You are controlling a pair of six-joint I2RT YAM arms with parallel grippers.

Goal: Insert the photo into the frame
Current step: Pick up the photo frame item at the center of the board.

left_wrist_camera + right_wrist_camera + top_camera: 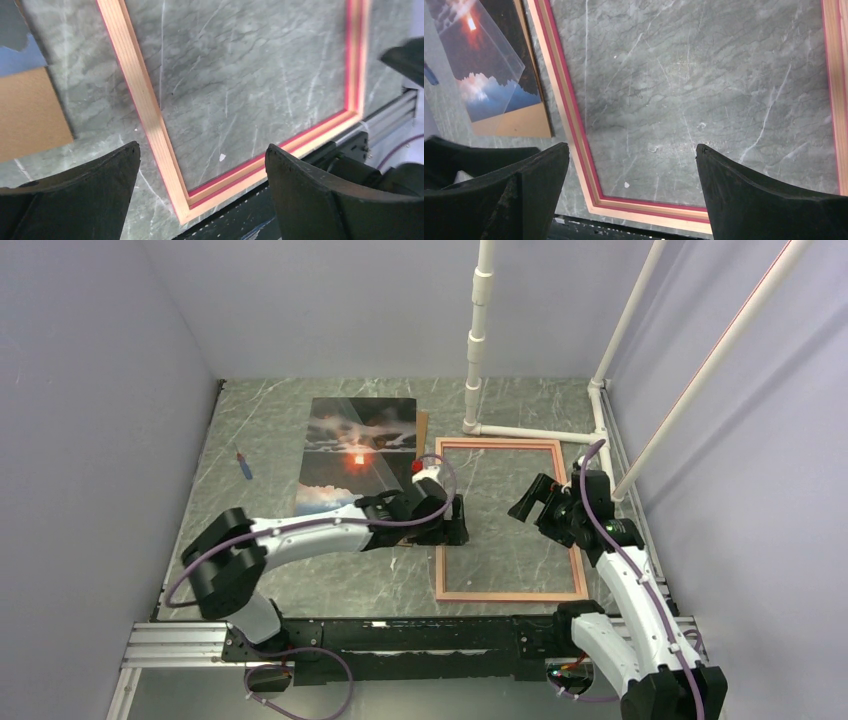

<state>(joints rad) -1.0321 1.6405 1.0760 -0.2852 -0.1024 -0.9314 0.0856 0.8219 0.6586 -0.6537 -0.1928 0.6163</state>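
Observation:
The photo (352, 450), a glossy print of dark rocks and a glowing orange sun, lies flat at the back left of the table, with a clear sheet (491, 67) partly over it. To its right lies the frame (510, 595), a thin reddish-pink wooden rectangle with only bare table inside it. My left gripper (455, 522) hovers open over the frame's left rail (145, 100), near its front corner, holding nothing. My right gripper (528, 500) is open and empty above the frame's right half. The right wrist view shows the photo (471, 30) beyond the frame's left rail (569, 115).
A brown backing board (30, 115) lies under the photo, with its edge showing between photo and frame. A small blue and red pen (243, 466) rests at the far left. White pipes (478, 340) stand behind the frame. The black base rail (420, 635) runs along the near edge.

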